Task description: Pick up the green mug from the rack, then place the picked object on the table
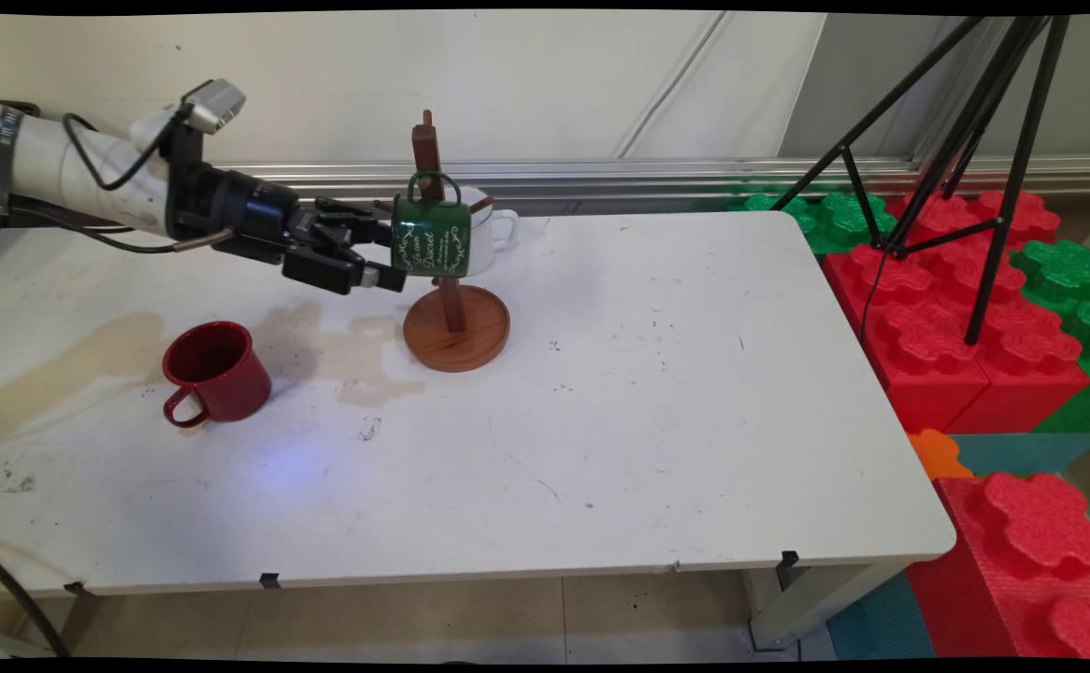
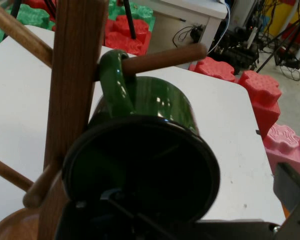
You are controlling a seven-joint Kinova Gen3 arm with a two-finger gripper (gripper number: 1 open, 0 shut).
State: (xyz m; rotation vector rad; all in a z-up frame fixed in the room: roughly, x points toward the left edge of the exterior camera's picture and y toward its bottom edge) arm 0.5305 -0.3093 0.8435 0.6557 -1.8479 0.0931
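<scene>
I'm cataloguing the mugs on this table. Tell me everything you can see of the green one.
The green mug is glossy, enamel-looking, with a dark rim, dark inside and white script on its side. It hangs tipped on its side, its looped handle over a peg of the wooden mug tree, mouth toward the gripper. One finger seems to reach inside the mouth; the fingers do not clamp the rim.

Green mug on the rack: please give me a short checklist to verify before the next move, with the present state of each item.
1. Green mug handle is over a peg: ok.
2. Claw is at the mug's rim: ok.
3. Claw is open or shut: open.
4. Rack stands upright on the table: ok.
5. Red mug is apart from the rack: ok.
6. White mug behind the rack is secure: cannot tell.
</scene>
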